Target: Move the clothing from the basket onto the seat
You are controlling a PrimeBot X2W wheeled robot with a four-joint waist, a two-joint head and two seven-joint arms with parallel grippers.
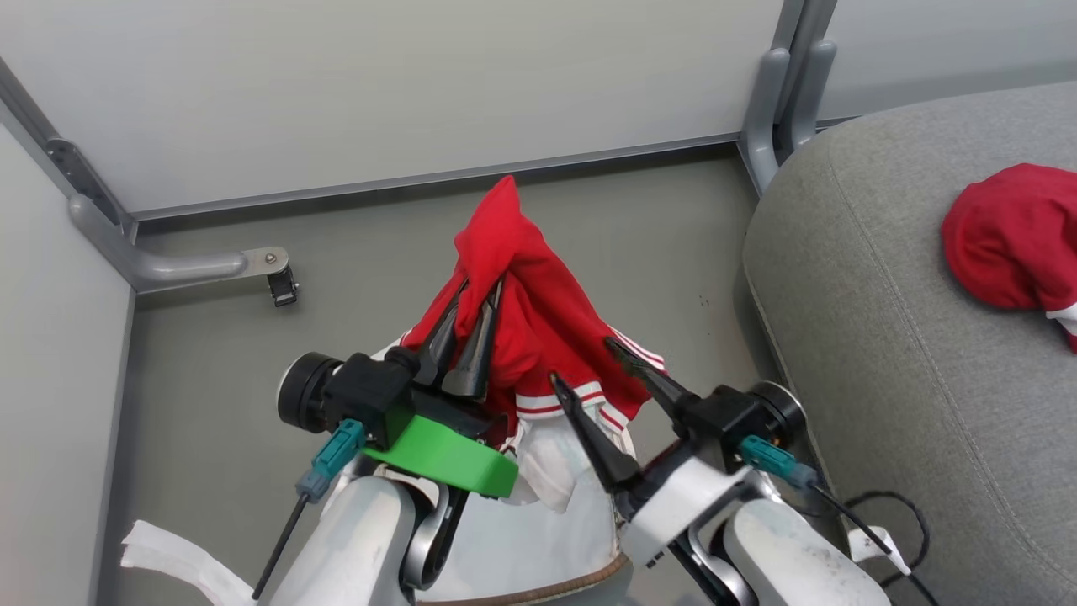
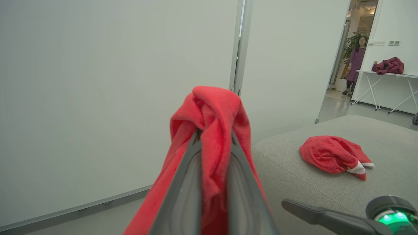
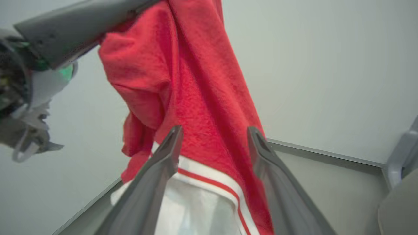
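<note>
Currently, the held garment (image 1: 538, 320) hangs from the left gripper (image 1: 481, 286) above the basket (image 1: 589, 579), its white-banded hem low over the white liner (image 1: 522, 547). A second garment (image 1: 1010, 236) lies on the seat (image 1: 883, 353), at the robot's right.

Hazards:
- The grip takes only a narrow fold near the fingertips. A quick swing toward the seat is likely to pull the fabric free and drop it on the floor.
- The trailing hem can catch the basket rim or drag the liner out.
- The right gripper (image 1: 582, 362) sits in the likely transfer path, and its pointed fingers can snag the cloth.

Gripper state:
- The left gripper is closed almost fully on the red fold.
- The right gripper stands fully spread and holds nothing. Its fingers flank the hanging fabric; contact cannot be confirmed.
</note>
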